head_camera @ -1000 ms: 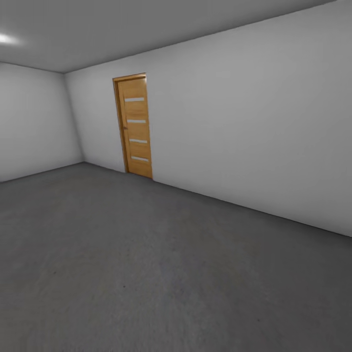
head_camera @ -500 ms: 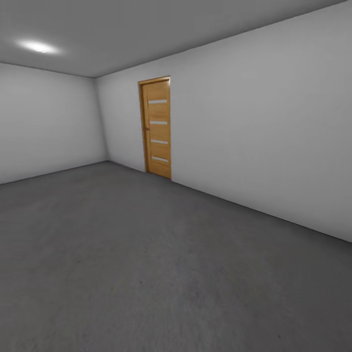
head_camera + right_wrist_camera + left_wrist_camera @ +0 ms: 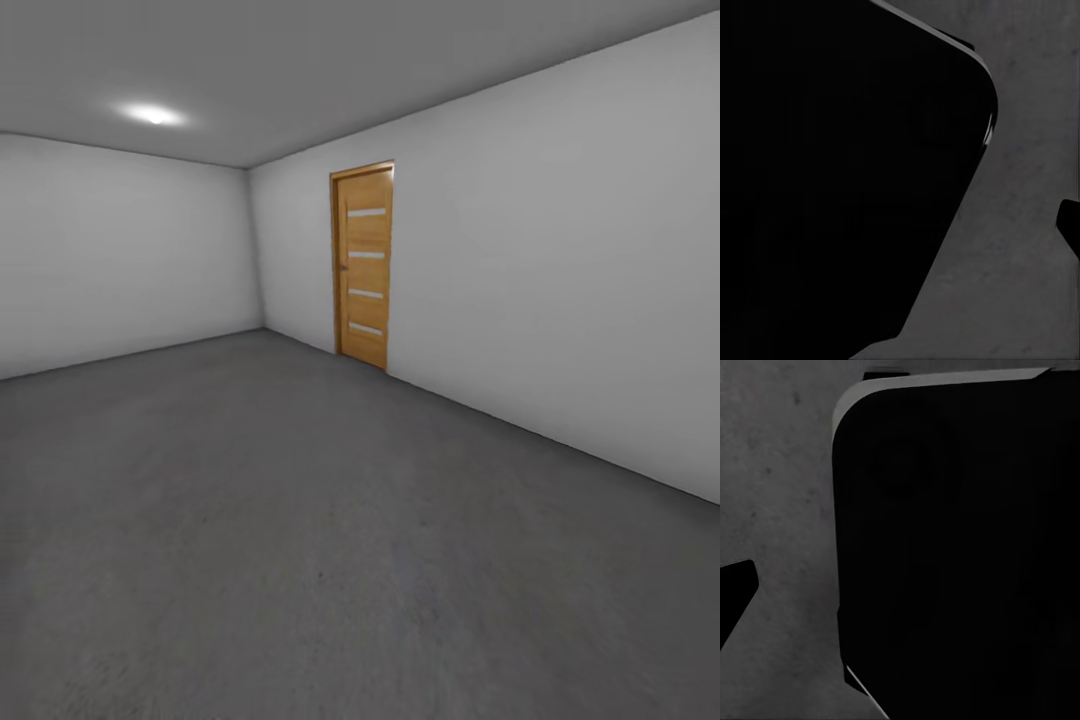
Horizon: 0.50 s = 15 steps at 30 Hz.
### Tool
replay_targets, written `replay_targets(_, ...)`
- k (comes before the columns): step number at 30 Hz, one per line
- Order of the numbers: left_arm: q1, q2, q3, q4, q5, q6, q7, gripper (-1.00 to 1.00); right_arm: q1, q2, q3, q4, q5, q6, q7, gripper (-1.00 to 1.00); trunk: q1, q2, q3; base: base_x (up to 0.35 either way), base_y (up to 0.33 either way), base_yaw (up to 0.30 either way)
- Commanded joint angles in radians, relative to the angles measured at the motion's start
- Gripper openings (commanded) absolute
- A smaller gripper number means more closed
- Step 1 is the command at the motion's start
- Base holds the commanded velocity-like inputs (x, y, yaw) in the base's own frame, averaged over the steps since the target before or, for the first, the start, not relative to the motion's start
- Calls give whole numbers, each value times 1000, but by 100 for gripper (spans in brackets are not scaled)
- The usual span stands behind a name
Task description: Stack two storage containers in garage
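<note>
Here the head view looks into the garage, a bare room with plain grey-white walls and a grey ceiling carrying one soft round light. The floor is dark grey, rough, speckled concrete, and it runs unbroken from the near edge of the view to the far walls. In the long wall on the right side stands a narrow wooden door in a wooden frame, near the far corner of the room, its panel crossed by four short pale horizontal strips. It is closed. No writing, brand or label can be read anywhere on the door or walls.

In the left wrist view a large black body with a rounded corner and a thin pale edge covers most of the frame; beside it lies the same speckled concrete, and a small dark wedge juts in at one side. Whether the left hand is apart or together cannot be told.

In the right wrist view a similar black rounded body blocks most of the picture, with grey concrete beyond it and a small dark shape at the border. The right hand's state likewise cannot be told.
</note>
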Motion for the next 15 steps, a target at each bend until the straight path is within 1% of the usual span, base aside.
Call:
replay_targets(1, 0, 0, 0, -1, 0, -1, 0, 100, 0, 0, 8, 0, -10, -3, -1, 100, 0, 0, 0, 0, 0, 269)
replay_targets(9, 0, 0, -1, -1, -1, -1, 0, 100, 0, 0, 8, 0, -10, -3, -1, 100, 0, 0, 6, 1, 0, 267)
replay_targets(12, 0, 0, -2, -1, -1, -1, 0, 100, 0, 0, 9, 0, -10, -3, -1, 100, 0, 0, 7, 92, 0, 133)
replay_targets(15, 0, 1, -2, -1, 0, 2, 0, 100, 0, 0, 9, 0, -9, -3, -1, 100, 0, 0, 7, 240, 0, 44)
